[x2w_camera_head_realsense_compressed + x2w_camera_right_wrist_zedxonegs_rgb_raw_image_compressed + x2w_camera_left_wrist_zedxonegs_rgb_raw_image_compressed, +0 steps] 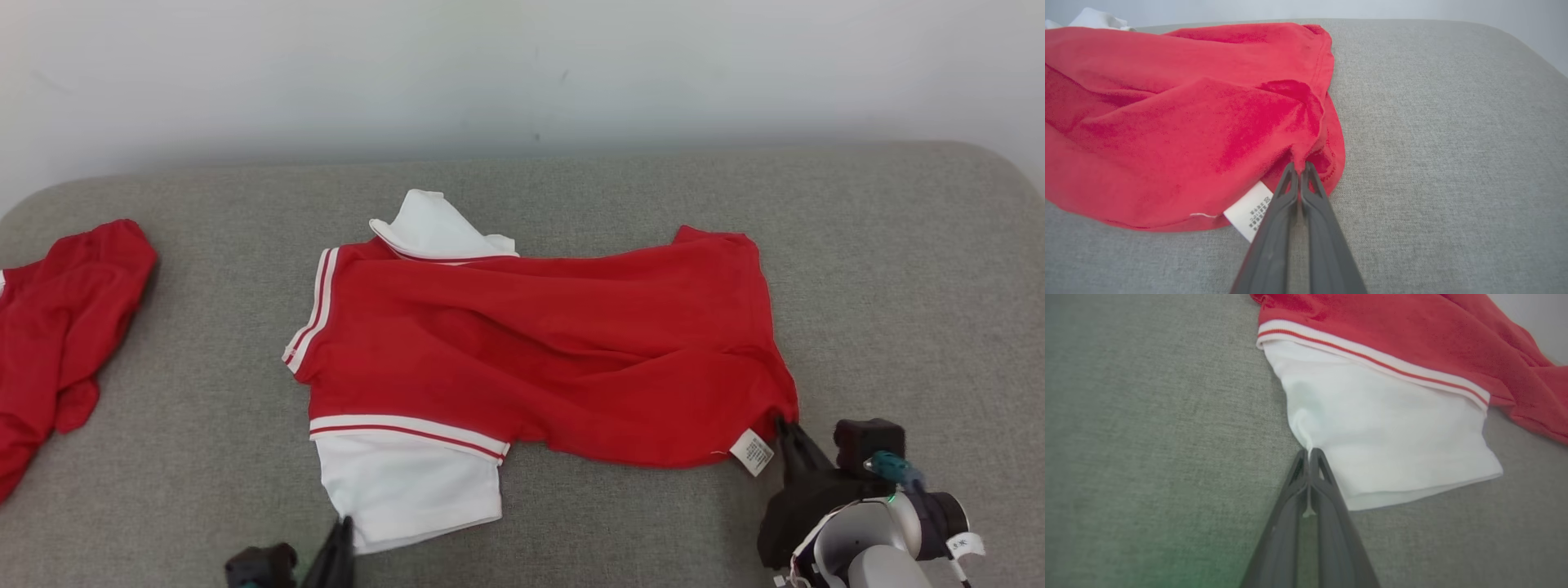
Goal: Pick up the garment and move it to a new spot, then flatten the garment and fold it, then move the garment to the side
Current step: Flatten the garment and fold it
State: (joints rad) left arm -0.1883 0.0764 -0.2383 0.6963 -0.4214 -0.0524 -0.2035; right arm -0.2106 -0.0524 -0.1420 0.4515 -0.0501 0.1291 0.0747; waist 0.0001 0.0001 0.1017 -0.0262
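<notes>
A red garment [539,351] lay wrinkled across the middle of a grey cushioned surface [898,269], its long side running left to right in the head view. A pale wall [522,73] rose behind the cushion.

A white section [408,490] of the garment stuck out from its near left side, below a white band [408,430] with 1 thin red stripe. A white flap [437,229] poked up at the far edge, and a striped cuff [310,318] marked the left end.

The left gripper [343,523] sat at the near left corner of the white section. Its 2 dark fingers were pressed together, with a pinch of white cloth caught between the tips and a thin sliver of it showing lower down between them.

The right gripper [785,425] sat at the garment's near right corner. Its 2 fingers were likewise closed tight, nipping a small fold of red cloth that puckered up at the tips. A white care label [752,452] lay just beside them, on their left.

A second red cloth [57,327] lay crumpled at the far left of the cushion, well apart from the garment.
</notes>
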